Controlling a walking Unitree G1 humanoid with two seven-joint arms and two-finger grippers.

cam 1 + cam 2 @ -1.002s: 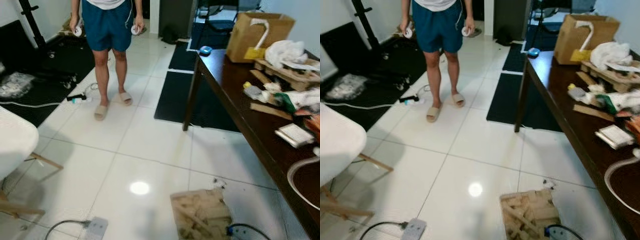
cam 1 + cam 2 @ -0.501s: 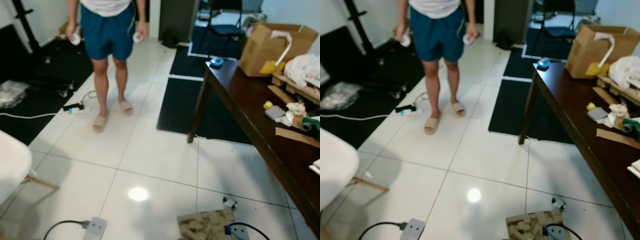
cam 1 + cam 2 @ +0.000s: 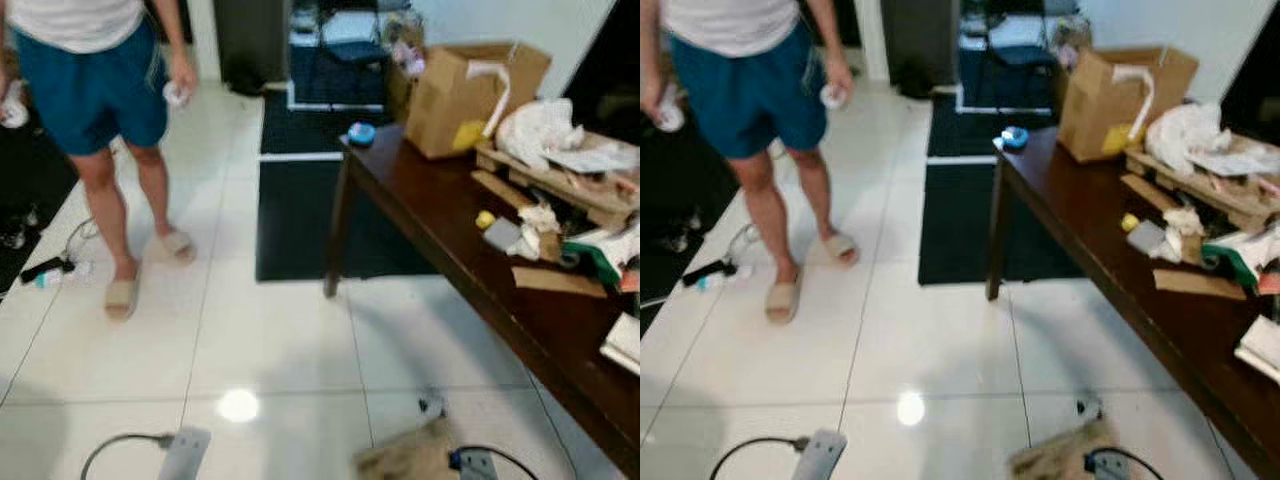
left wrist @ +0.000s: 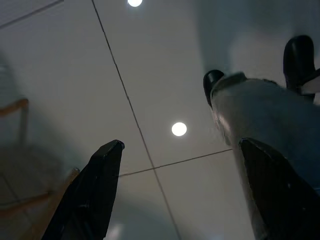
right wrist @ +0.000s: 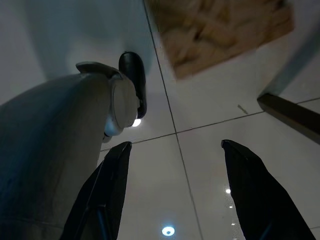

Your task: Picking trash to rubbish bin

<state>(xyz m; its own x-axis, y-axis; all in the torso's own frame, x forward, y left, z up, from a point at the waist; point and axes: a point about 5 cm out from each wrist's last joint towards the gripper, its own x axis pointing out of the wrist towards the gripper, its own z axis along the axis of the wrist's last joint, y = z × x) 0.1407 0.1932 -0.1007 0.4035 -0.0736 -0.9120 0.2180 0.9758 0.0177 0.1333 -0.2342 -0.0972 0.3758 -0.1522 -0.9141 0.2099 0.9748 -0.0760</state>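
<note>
The head camera swings right, so the table point(image 3: 470, 250) now sits nearer centre and the person point(image 3: 95, 110) slides left, a camera turn, not moved objects. Crumpled trash point(image 3: 540, 215) lies on the table among the clutter, to the right of the box point(image 3: 470, 90). Left gripper point(image 4: 180, 195) and right gripper point(image 5: 175, 195) hang over tiles, fingers apart, empty. No bin visible; it looks like a search.

head cameras downward over floor point(image 3: 280, 340) (wrists floorward)
</note>
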